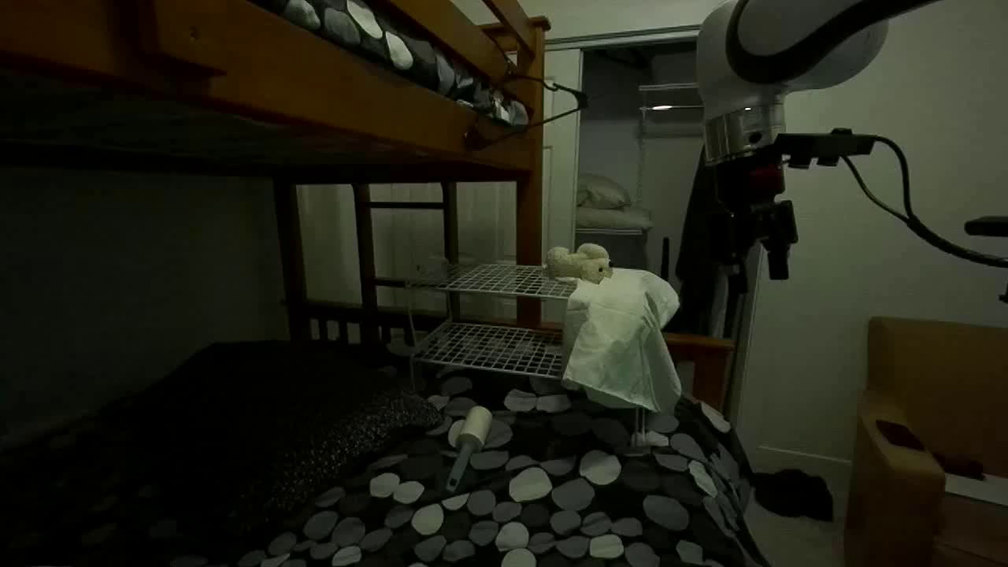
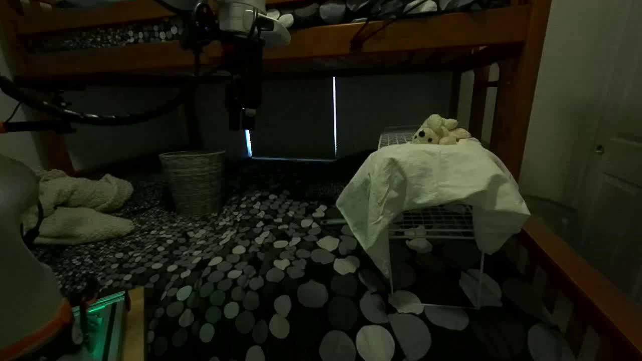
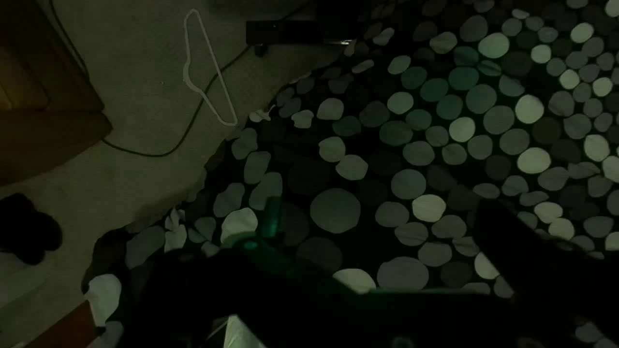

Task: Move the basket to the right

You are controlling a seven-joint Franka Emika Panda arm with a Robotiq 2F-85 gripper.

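The basket is a woven, light grey-brown bin standing upright on the bed in an exterior view. It does not show in the wrist view. My gripper hangs high above the bed with its fingers pointing down, and in that view it appears above and to the right of the basket, apart from it. The gripper also shows in an exterior view, well above the bed and beside the wire rack. In the wrist view the gripper has its two dark fingers wide apart, with the dotted bedspread below and nothing between them.
A white wire rack carries a white cloth and a teddy bear. A lint roller lies on the bedspread. A cream blanket lies beside the basket. The upper bunk's wooden rail runs overhead.
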